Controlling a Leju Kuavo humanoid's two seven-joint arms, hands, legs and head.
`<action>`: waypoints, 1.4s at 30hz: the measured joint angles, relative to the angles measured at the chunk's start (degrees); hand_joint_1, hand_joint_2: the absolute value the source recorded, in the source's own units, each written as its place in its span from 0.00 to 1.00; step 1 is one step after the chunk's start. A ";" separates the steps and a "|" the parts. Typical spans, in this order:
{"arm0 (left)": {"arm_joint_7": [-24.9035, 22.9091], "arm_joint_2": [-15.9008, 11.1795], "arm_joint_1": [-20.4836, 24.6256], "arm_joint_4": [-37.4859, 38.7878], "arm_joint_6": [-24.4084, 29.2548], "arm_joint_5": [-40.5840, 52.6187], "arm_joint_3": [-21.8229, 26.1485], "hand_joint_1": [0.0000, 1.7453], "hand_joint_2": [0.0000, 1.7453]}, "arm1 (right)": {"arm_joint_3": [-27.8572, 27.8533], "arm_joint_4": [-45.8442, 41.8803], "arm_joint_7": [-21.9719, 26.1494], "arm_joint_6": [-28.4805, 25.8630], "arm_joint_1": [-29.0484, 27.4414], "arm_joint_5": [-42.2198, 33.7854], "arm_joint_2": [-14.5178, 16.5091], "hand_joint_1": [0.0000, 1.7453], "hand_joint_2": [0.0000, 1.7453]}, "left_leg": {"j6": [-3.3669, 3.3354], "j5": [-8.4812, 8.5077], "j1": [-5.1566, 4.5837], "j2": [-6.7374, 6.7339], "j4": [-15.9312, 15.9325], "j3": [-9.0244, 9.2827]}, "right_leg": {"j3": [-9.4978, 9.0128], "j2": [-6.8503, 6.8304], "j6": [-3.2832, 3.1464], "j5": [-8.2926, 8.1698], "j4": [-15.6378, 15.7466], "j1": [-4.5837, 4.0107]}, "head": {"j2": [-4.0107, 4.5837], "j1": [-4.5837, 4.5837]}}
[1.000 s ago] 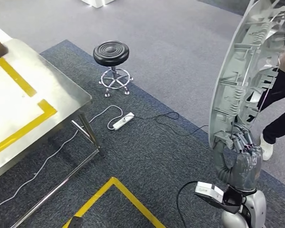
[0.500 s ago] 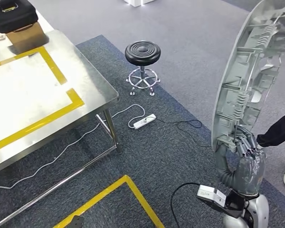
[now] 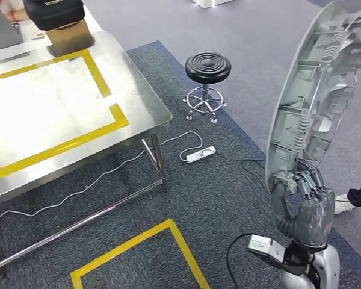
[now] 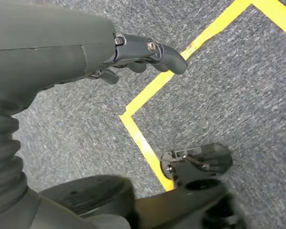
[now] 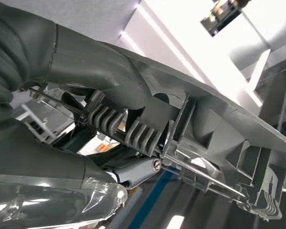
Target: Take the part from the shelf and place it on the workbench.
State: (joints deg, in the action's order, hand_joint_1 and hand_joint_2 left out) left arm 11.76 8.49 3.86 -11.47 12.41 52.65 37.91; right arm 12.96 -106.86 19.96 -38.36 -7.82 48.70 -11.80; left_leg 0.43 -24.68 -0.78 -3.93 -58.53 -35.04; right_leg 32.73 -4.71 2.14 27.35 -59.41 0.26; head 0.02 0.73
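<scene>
Here the right robot hand (image 3: 311,201) grips the grey part (image 3: 313,99) upright, while the left robot hand (image 4: 98,52) hangs loosely unclenched.

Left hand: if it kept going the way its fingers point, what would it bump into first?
Probably the grey carpet, near the yellow floor tape. The left hand hangs empty above it with nothing between, though depth is hard to judge.

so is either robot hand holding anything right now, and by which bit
The right robot hand holds the large grey ribbed part upright by its lower end, fingers hooked into the ribbing. The left robot hand holds nothing.
</scene>
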 joint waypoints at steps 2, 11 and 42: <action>0.05 -0.04 -0.02 0.00 0.01 0.01 0.03 0.00 1.00 | 0.04 0.00 0.04 0.00 0.05 0.04 0.01 1.00 1.00 | -0.39 -0.09 0.01 0.98 0.50 -0.01 | -0.29 -1.15 0.56 0.16 0.24 -0.14 | 0.00 0.04; -0.30 0.15 -0.26 0.00 -0.02 0.15 0.10 0.00 1.00 | 0.07 0.02 0.07 0.00 -0.26 0.07 0.02 1.00 1.00 | -1.47 0.20 0.61 7.24 0.86 0.43 | 6.01 4.74 1.56 4.02 -12.03 0.33 | 0.00 0.85; -0.25 0.12 -0.04 0.00 -0.02 1.01 1.17 0.00 1.00 | 0.11 0.17 -0.24 0.09 0.37 0.22 0.06 1.00 1.00 | -1.26 0.68 0.60 7.54 1.08 0.12 | 4.74 4.98 1.57 3.41 -10.12 0.43 | 0.00 0.58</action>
State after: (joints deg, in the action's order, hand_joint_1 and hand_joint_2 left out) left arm 11.51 8.61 3.82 -11.47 12.39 53.66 39.07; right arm 13.06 -106.68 19.71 -38.27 -7.46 48.92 -11.74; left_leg -0.83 -24.01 -0.18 3.60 -57.45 -34.92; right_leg 37.47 0.26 3.72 30.76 -69.53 0.69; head 0.02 1.31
